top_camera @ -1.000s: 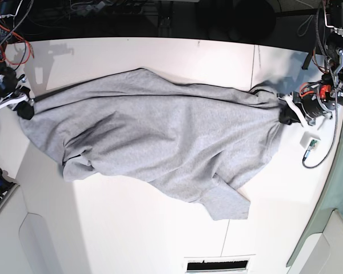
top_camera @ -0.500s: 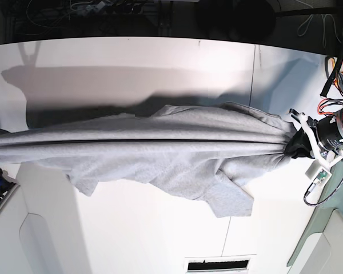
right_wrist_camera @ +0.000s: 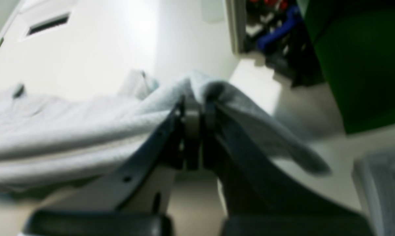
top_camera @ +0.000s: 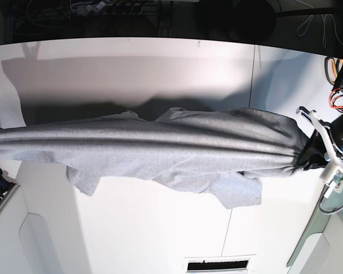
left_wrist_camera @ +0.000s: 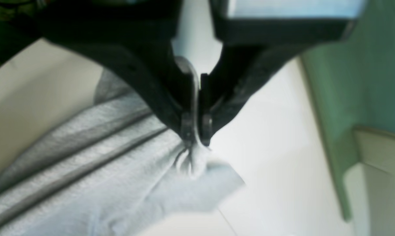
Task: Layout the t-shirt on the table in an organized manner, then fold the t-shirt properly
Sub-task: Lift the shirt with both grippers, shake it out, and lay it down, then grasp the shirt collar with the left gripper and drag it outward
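Observation:
The grey t-shirt (top_camera: 160,151) hangs stretched in a long band above the white table (top_camera: 131,228), its shadow cast on the far half. My left gripper (top_camera: 306,155) is at the base view's right, shut on a bunched edge of the t-shirt (left_wrist_camera: 118,157); the left gripper (left_wrist_camera: 194,139) has cloth puckered between its tips. At the base view's left edge the shirt runs out of frame. In the right wrist view my right gripper (right_wrist_camera: 193,98) is shut on a fold of the t-shirt (right_wrist_camera: 86,131). One sleeve (top_camera: 237,194) droops toward the table.
A thin seam (top_camera: 251,74) crosses the table. A dark vent slot (top_camera: 217,265) sits at the near edge. Cables and dark equipment (top_camera: 103,11) line the far side. A green panel (left_wrist_camera: 348,82) stands beyond the table's right edge. Blue and red gear (right_wrist_camera: 276,23) lies past the left end.
Both grippers moved apart and lifted the shirt: a second ago it lay slack on the table, now it is pulled taut. The left gripper shifted rightward and nearer; the right arm left the base view.

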